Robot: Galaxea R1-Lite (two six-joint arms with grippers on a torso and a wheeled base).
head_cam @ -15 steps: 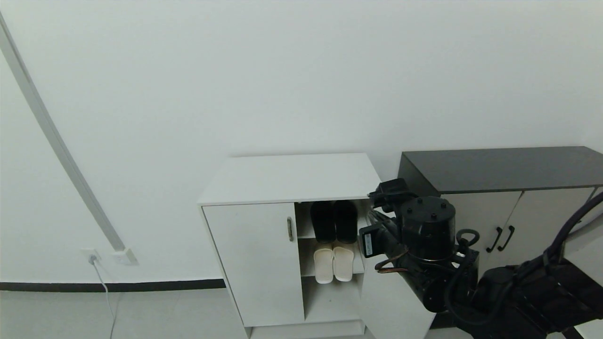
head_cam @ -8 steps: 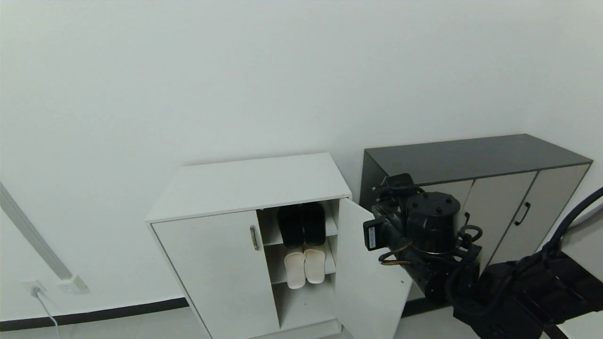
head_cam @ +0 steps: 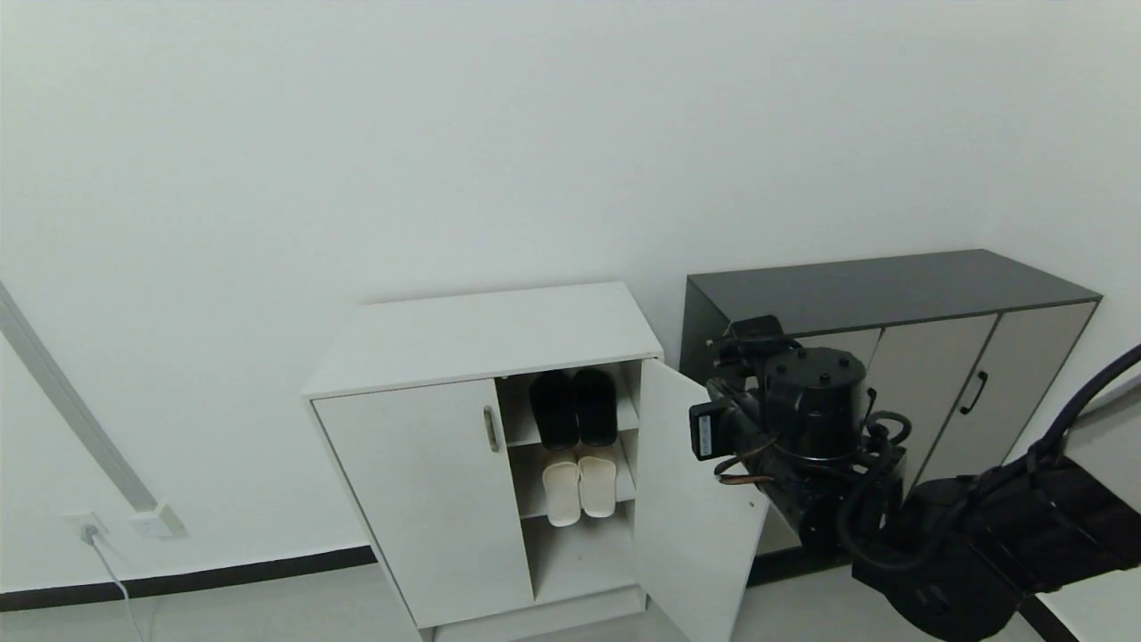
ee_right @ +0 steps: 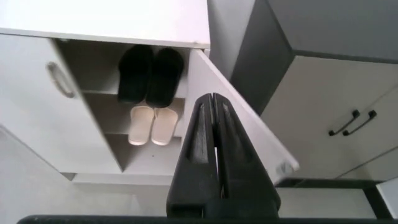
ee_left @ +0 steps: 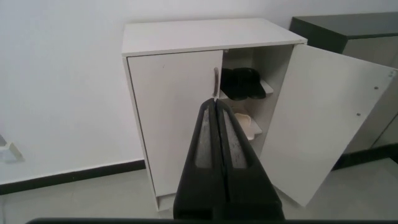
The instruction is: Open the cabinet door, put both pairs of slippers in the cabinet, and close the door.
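Observation:
The white cabinet (head_cam: 481, 334) has its right door (head_cam: 695, 499) swung open and its left door (head_cam: 437, 490) closed. A black pair of slippers (head_cam: 575, 406) lies on the top shelf. A white pair of slippers (head_cam: 579, 486) lies on the shelf below. My right gripper (ee_right: 214, 99) is shut and empty, hovering in front of the open door (ee_right: 267, 140), on its inner side. The right arm's wrist (head_cam: 807, 401) is beside that door's top edge. My left gripper (ee_left: 216, 104) is shut on nothing and stands well back, facing the cabinet's front (ee_left: 174, 118).
A dark-topped cabinet (head_cam: 891, 285) with closed doors stands close to the right of the white one, behind the right arm. A wall outlet (head_cam: 89, 530) with a cable and a slanted conduit (head_cam: 71, 410) are at the far left. Bare floor lies in front.
The head camera has shifted, so the whole scene sits further left than a second ago. Both pairs of slippers stay on their shelves and the right arm stays beside the open door.

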